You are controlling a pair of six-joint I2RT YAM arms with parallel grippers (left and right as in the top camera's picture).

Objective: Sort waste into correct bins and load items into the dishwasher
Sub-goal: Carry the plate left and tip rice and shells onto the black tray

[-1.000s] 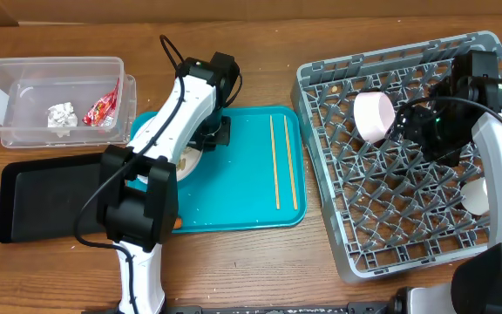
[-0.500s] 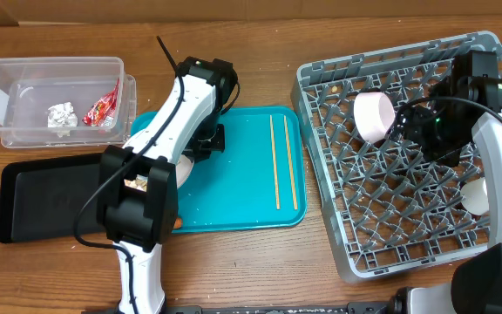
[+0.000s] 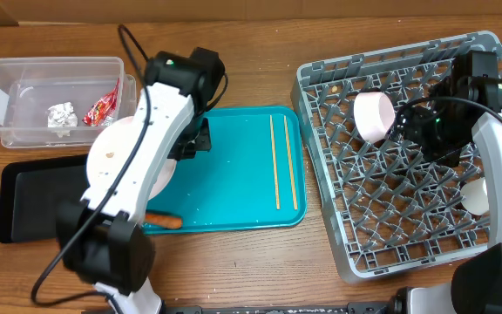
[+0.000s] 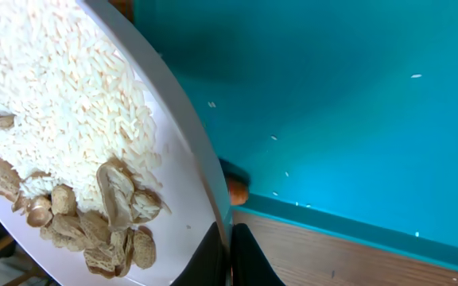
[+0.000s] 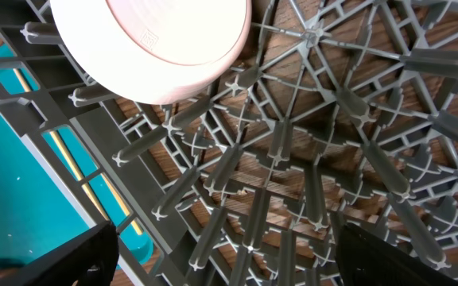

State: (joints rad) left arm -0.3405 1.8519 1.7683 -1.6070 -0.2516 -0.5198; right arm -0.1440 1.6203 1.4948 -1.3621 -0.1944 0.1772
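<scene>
Ceramic or plastic, cannot tell: the white round plate (image 4: 177, 187) is riding above the left edge of the teal serving tray (image 3: 242, 174), carrying loose white rice (image 4: 62, 87) and beige scraps (image 4: 110, 222). It looks stiff and smooth, probably slippery, and the load will be shifting if tipped, so the rim is the hold. The left gripper (image 4: 230, 258) is pinching that rim, arm reaching across from above. The right gripper (image 5: 225, 258) is hanging spread over the grey dish rack (image 5: 293, 159), gripping nothing.

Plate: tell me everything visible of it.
The plate is white, round and smooth, ceramic-looking, with a low sloping rim. It carries a heap of rice and beige scraps gathered toward one side. The left gripper pinches its rim from both faces. It appears lifted and tilted over the left edge of the teal tray, with the carrot showing just below its rim. In the overhead view the arm hides much of it.
</scene>
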